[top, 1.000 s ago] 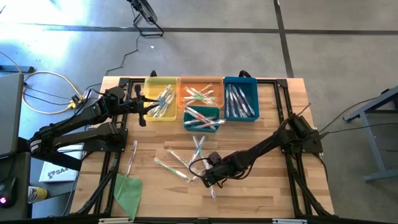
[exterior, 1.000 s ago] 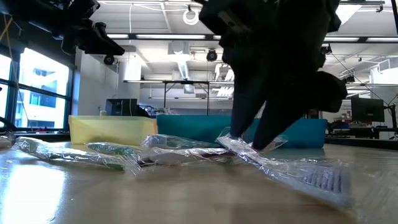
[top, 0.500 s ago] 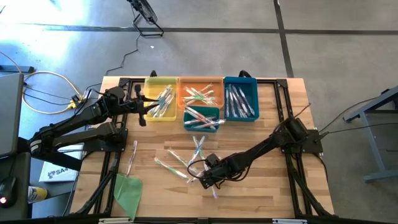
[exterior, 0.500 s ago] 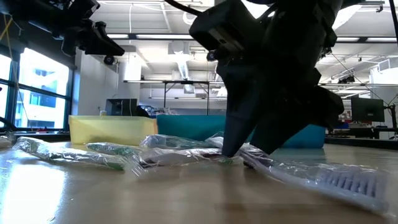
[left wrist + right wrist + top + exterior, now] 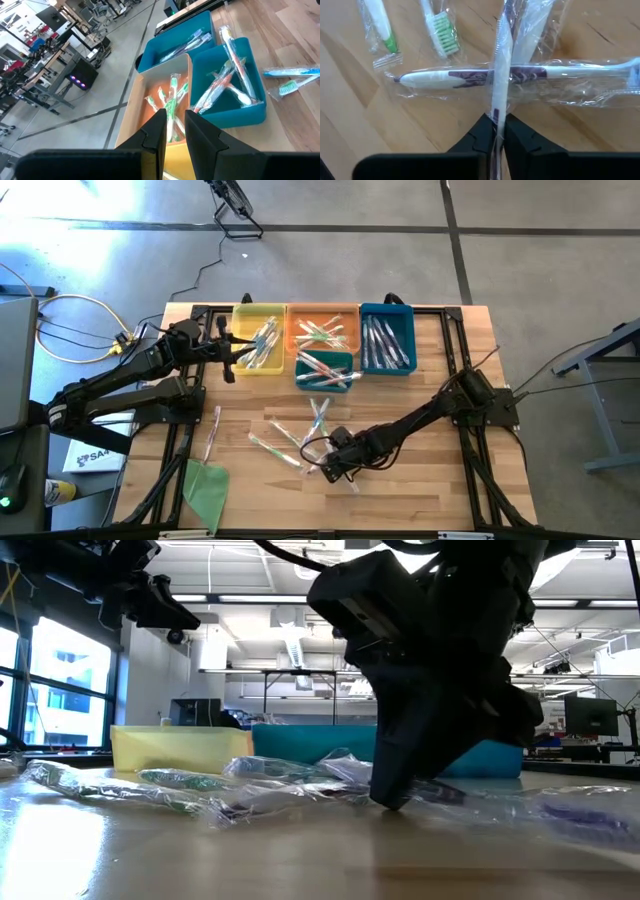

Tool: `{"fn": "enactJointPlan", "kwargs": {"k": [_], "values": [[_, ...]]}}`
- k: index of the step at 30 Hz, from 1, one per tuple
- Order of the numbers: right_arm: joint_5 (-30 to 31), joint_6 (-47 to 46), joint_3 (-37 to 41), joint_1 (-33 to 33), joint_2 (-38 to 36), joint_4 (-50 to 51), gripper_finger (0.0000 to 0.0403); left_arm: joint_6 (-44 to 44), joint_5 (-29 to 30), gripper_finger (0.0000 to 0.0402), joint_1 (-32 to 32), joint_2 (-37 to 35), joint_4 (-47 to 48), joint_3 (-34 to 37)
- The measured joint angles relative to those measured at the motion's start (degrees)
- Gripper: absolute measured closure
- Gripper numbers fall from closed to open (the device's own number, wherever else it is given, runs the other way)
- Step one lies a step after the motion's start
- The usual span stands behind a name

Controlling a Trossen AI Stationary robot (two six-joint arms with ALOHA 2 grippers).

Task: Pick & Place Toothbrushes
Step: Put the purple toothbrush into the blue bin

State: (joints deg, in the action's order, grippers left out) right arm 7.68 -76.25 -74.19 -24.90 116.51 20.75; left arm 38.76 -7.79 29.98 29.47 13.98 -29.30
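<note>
A wooden slatted table [image 5: 420, 500] carries four small plastic bins along its far edge: a yellow bin [image 5: 258, 338], an orange bin [image 5: 322, 328], a blue bin [image 5: 387, 338] and a smaller teal bin [image 5: 324, 369] set just in front of the orange one. All four already hold clear-wrapped toothbrushes, so the sorting appears well under way. Still to be placed is a loose scatter of wrapped toothbrushes [image 5: 300, 442] lying near the middle of the table, plus a single pink-tinted wrapped toothbrush [image 5: 213, 432] lying apart toward the left edge.

The right arm reaches in from the right edge, stretched low across the table toward the scatter. Its right gripper [image 5: 495, 131] is tipped down at the table surface, fingers pressed together and pinching the clear wrapper of a white wrapped toothbrush [image 5: 497, 70], which lies across a white toothbrush with purple markings [image 5: 485, 76]. It has not been lifted, as far as can be judged.

The left arm waits at the far left corner, its left gripper [image 5: 174, 131] hovering over the yellow bin with fingers nearly together and nothing between them.

A flat green cloth-like sheet [image 5: 205, 490] lies near the front left corner.
</note>
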Motion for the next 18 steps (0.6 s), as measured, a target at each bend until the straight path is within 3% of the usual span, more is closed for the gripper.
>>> {"fn": "enactJointPlan", "kwargs": {"k": [7,13,18], "values": [[-3.2,4.2,0.0,0.1,-0.3,-3.3,0.0385,0.0,0.0,0.0337,0.0,0.0,0.0,0.0],[-13.0,10.7,0.0,2.3,-1.2,-3.5,0.0385,0.2,-0.1,0.0337,0.0,0.0,-1.0,0.0],[-12.8,16.3,0.1,4.5,-4.5,-3.2,0.0385,-0.2,-0.2,0.0337,0.0,0.0,0.4,0.0]]}}
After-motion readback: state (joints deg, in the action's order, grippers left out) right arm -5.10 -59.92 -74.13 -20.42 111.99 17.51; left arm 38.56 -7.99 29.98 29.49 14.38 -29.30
